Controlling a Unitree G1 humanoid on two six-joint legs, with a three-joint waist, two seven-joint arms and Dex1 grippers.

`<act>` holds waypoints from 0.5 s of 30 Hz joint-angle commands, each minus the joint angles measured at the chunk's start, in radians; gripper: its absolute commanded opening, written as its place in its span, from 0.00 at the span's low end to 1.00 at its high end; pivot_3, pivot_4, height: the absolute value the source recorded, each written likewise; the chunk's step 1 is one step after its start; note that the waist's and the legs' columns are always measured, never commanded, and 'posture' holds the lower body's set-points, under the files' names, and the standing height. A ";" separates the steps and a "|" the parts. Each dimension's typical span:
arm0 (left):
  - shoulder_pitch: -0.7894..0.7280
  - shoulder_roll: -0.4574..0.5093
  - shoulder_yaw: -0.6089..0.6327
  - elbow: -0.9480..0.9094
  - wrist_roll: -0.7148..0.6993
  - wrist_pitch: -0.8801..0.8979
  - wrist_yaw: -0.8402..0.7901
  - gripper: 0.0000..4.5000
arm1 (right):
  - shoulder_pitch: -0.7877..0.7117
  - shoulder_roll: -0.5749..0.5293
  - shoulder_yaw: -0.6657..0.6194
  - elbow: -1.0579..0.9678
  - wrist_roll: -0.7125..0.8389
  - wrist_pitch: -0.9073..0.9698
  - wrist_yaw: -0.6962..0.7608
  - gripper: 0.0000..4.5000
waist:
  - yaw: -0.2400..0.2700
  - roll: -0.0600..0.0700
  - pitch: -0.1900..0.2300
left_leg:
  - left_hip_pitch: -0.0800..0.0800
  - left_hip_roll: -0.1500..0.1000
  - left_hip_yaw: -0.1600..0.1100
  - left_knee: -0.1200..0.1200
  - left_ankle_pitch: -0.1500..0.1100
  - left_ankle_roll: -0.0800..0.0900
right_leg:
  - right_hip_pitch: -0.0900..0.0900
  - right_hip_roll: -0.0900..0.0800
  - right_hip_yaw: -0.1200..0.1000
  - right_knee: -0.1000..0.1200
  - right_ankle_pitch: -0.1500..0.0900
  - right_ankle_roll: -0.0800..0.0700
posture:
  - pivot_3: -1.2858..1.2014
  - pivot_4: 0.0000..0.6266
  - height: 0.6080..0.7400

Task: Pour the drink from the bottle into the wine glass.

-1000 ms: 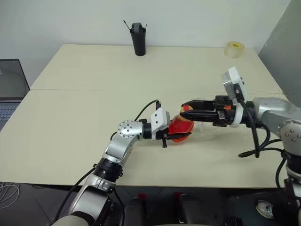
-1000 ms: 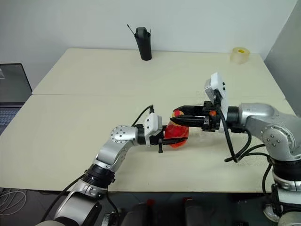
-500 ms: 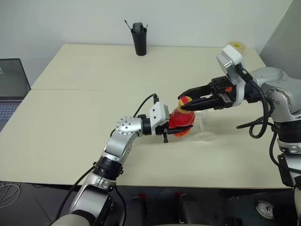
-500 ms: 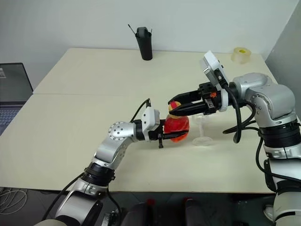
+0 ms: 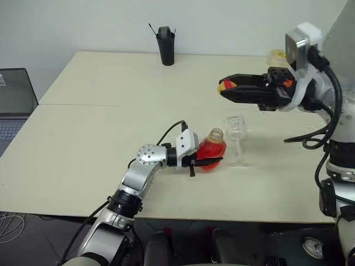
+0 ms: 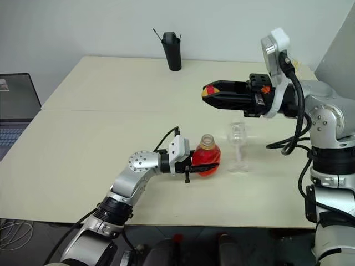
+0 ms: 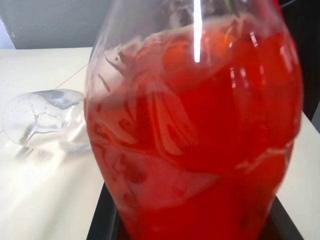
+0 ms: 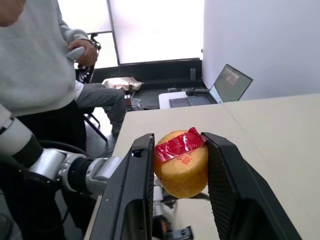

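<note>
Cap off, bottle steadied for pouring

The left gripper (image 5: 206, 162) is pinching the red-filled bottle (image 5: 212, 149) upright on the table (image 5: 83, 138) just beside the wine glass (image 5: 236, 138), while the right gripper (image 5: 228, 88) is clamping the yellow cap (image 8: 181, 163) high above, keeping the neck clear

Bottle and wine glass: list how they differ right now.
The bottle is squat and holds red drink; the wine glass is stemmed and empty. The left pincer grips the bottle; the wine glass lies free on its side beside it. Both are clear, but only the bottle is upright on the table.
</note>
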 commanded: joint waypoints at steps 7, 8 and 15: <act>-0.032 -0.004 0.016 -0.026 -0.011 -0.024 -0.005 0.26 | 0.116 -0.066 -0.153 -0.159 -0.095 0.035 -0.380 0.25 | 0.000 0.000 0.000 | 0.000 0.000 0.000 0.000 0.000 0.000 | 0.001 0.000 0.000 0.000 0.000 0.000 | 0.52 0.24 1.00; -0.030 -0.003 0.018 -0.027 -0.011 -0.025 -0.003 0.26 | 0.139 -0.063 -0.176 -0.186 -0.107 0.053 -0.446 0.25 | 0.000 0.000 0.000 | 0.000 0.000 0.000 0.000 0.000 0.000 | 0.001 0.000 0.000 0.000 0.000 0.000 | 0.52 0.24 1.00; -0.031 -0.012 0.019 -0.016 -0.016 -0.040 0.000 0.26 | 0.384 0.095 -0.366 -0.342 -0.261 0.256 -0.993 0.25 | 0.001 0.000 0.000 | 0.000 0.000 0.000 0.000 0.000 -0.001 | 0.001 0.000 0.003 0.000 0.000 0.001 | 0.52 0.24 1.00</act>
